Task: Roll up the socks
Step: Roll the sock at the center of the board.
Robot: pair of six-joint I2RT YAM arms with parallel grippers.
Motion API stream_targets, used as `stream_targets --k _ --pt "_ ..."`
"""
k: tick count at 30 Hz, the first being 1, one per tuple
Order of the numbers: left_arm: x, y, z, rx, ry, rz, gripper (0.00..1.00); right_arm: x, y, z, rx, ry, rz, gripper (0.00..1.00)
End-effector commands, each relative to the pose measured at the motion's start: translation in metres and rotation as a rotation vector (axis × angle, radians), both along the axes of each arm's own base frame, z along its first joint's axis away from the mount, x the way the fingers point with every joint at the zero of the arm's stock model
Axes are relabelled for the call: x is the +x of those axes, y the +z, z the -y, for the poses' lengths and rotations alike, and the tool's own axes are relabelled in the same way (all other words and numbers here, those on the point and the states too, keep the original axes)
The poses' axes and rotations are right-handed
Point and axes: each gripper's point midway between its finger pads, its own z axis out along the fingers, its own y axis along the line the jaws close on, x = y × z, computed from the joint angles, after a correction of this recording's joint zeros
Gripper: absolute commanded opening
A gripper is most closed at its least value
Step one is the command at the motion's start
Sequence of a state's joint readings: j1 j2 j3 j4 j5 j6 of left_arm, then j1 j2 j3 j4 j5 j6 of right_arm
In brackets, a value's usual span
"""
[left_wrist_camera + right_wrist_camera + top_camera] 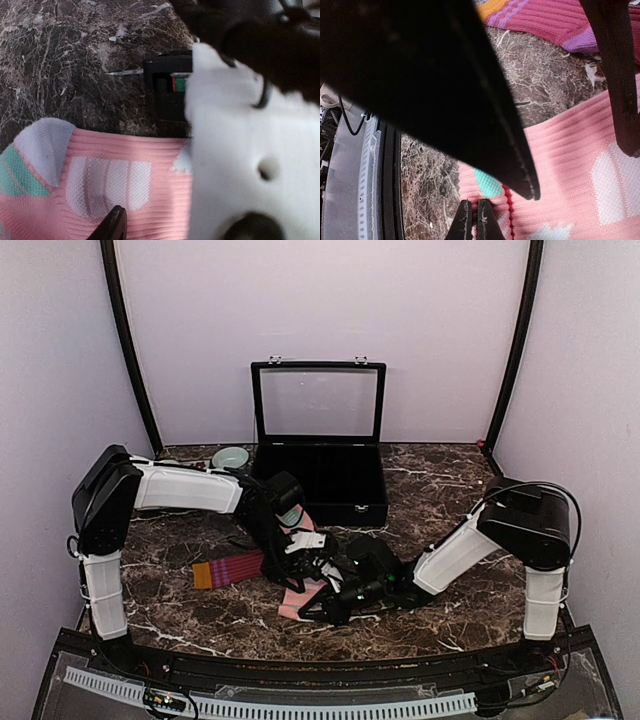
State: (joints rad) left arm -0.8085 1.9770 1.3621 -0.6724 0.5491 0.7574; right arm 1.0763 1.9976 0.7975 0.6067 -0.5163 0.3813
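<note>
Right gripper (474, 220) jaws closed at pink sock (570, 165) edge, maroon sock (540, 20) beyond

- Pale lilac walls (420, 330) close in the back and both sides.
- Two black poles (128, 350) lean up from the rear corners.
- A dark brown marble-patterned worktop (440, 490) with white veins, softly and evenly lit.
- A black rim (300, 665) runs along its near edge.

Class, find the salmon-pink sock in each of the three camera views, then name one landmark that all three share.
Top external: salmon-pink sock just below centre, partly hidden.
Left wrist: it fills the lower left.
Right wrist: it fills the lower right.
Shared landmark: the marble tabletop.
</note>
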Motion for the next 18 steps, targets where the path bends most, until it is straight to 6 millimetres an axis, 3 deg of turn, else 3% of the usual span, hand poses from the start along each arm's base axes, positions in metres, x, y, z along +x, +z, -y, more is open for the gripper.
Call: stream_targets --k 1,8,14,18 --pt "-0.024 0.013 0.009 -0.047 -0.103 0.030 0.48 -0.027 -0.105 0.086 -0.441 -0.093 -0.220 0.00" --pt "-0.029 0.012 -0.013 -0.030 -0.083 0.071 0.50 -0.026 -0.109 0.094 -0.442 -0.120 -0.236 0.00" --pt "-0.004 0.022 -0.039 -0.049 0.094 0.037 0.57 -0.020 -0.111 0.098 -0.468 -0.136 -0.193 0.00" --pt "-0.002 0.020 -0.052 -0.051 0.126 0.075 0.58 -0.015 -0.113 0.100 -0.484 -0.149 -0.167 0.00"
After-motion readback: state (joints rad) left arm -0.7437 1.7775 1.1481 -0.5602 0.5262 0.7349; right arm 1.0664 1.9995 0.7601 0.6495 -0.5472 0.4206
